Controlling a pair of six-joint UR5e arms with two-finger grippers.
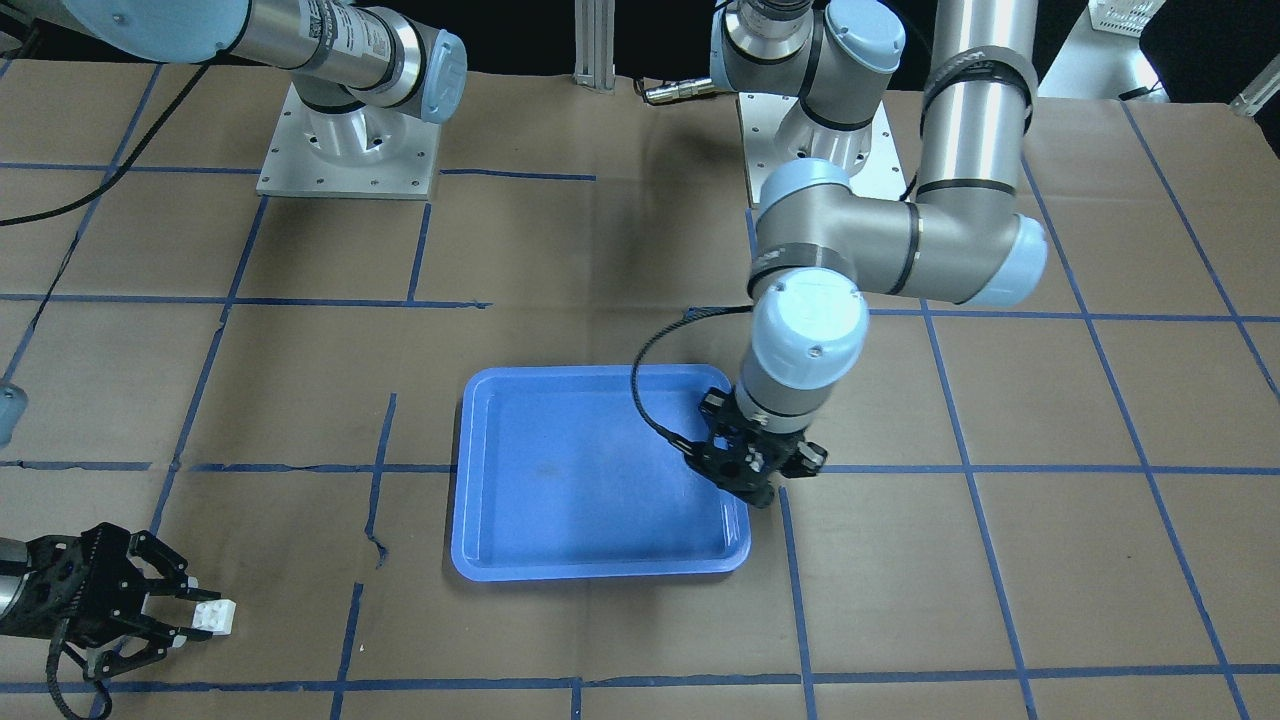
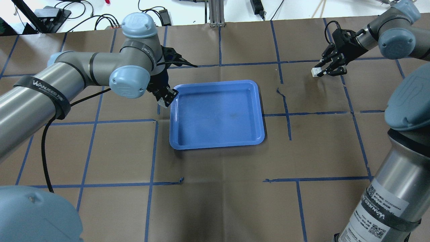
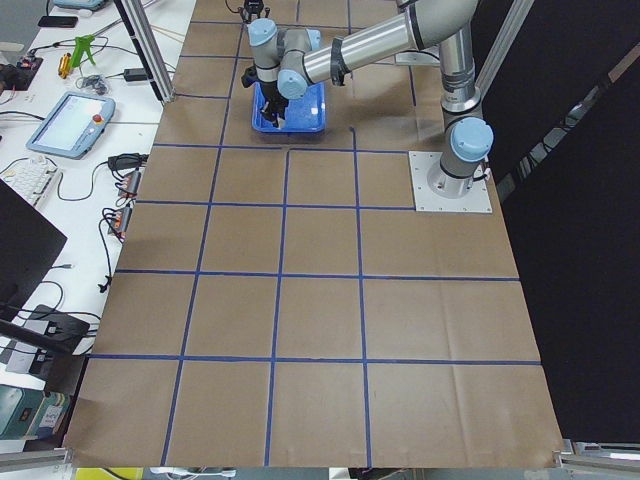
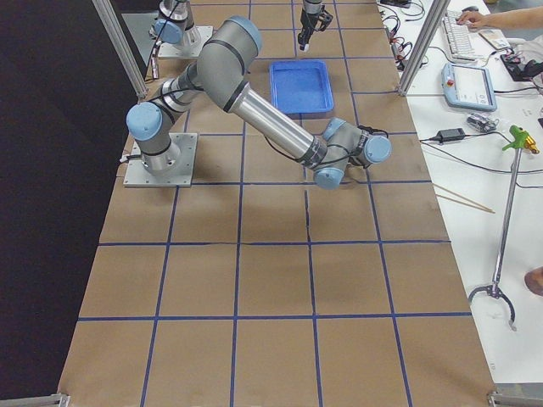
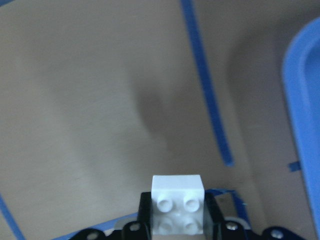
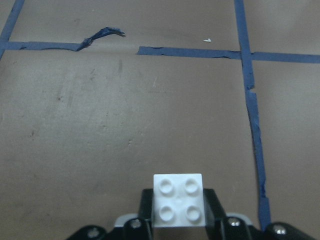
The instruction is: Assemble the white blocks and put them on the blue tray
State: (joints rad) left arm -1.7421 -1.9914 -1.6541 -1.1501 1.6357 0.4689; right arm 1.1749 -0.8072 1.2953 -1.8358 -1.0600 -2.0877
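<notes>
The blue tray lies mid-table and is bare inside; it also shows in the front view. My left gripper hangs at the tray's far left corner, well above the paper, shut on a white block. My right gripper is far to the right of the tray, low over the table, shut on the other white block. That block shows in the front view and the right wrist view, studs toward the camera.
Brown paper with blue tape grid lines covers the table. The tray's rim is close on the right of my left gripper. Both arm bases stand at the robot's side. Cables and devices lie beyond the far edge.
</notes>
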